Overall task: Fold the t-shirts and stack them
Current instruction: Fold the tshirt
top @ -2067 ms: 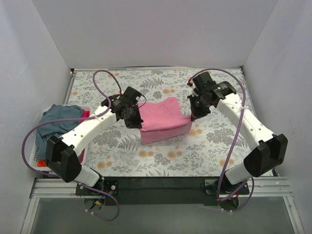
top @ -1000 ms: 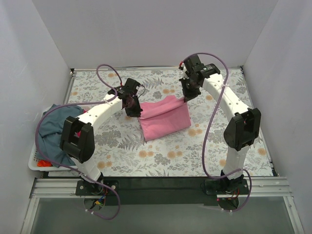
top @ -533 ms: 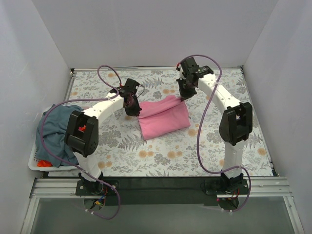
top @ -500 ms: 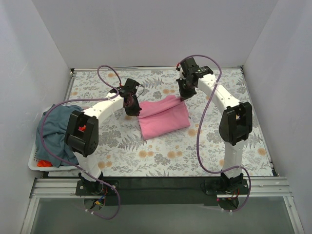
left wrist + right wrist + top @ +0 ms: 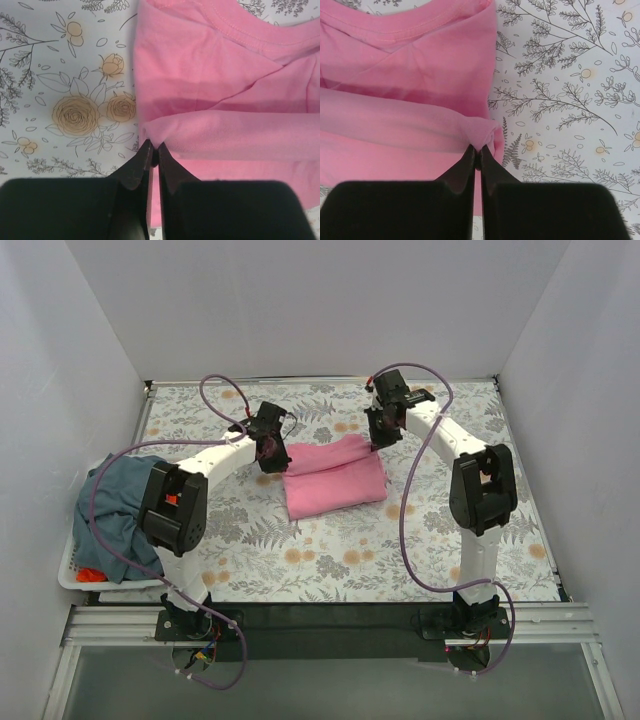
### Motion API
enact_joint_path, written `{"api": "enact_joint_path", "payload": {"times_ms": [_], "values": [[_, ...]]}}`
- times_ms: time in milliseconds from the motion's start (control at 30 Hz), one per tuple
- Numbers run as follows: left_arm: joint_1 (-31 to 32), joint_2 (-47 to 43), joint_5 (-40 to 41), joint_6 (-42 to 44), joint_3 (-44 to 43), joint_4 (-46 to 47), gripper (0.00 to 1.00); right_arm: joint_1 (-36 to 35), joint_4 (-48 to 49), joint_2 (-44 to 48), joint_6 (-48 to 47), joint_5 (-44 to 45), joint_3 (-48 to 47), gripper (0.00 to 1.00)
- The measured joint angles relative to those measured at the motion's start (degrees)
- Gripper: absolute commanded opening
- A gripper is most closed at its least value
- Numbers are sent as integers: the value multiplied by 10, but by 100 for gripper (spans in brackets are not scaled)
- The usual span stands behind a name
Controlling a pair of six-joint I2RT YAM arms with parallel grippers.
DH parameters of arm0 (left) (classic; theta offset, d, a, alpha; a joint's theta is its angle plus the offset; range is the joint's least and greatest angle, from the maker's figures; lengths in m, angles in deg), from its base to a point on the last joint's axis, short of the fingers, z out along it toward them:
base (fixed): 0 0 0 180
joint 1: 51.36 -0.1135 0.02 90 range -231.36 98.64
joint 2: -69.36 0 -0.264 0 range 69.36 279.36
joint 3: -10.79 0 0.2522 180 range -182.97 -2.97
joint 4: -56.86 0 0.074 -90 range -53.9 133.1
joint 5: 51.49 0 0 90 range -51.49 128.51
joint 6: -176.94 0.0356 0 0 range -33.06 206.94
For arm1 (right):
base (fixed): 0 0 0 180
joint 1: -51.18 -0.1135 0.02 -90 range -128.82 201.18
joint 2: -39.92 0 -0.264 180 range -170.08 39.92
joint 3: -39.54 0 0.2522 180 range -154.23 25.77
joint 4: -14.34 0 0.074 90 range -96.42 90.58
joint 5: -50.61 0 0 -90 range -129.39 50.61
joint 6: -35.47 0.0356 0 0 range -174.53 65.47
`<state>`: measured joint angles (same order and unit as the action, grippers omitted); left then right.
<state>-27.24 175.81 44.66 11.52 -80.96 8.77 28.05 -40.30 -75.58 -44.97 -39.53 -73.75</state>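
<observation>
A white-walled booth is shown from above, floored by a table (image 5: 330, 560) covered in floral print. A bright pink t-shirt (image 5: 335, 480) is laid mid-table as a folded rectangle, spanning the gap between the two sets of fingers. In both wrist views its doubled-over edge is seen at the fingertips, with the collar just beyond. Well outside the left fingers, a blue-grey t-shirt (image 5: 110, 502) and a red t-shirt (image 5: 90, 575) are heaped in a white laundry basket (image 5: 68, 562). The left gripper (image 5: 270, 452) is pinched onto the fold's left corner and the right gripper (image 5: 380, 437) onto its right corner, fingers pressed together on cloth. Two seconds earlier the shirt was held up in a bulky hump; it has since been carried toward the far side and lowered flat. This fold is judged nearly complete, with release likely due next.
</observation>
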Motion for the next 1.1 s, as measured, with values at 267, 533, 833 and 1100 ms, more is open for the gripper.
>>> {"api": "enact_joint_path", "payload": {"times_ms": [267,533,833,1100], "values": [[0,30,22,7,8,45,33,13,40,-5,28,0,30,49],[-1,13,59,-2,7,60,75,17,61,13,27,-7,41,52],[42,-115,54,-16,79,83,61,17,109,118,11,-108,143,41],[61,-18,37,3,54,104,46,16,130,16,-10,-168,99,39]]}}
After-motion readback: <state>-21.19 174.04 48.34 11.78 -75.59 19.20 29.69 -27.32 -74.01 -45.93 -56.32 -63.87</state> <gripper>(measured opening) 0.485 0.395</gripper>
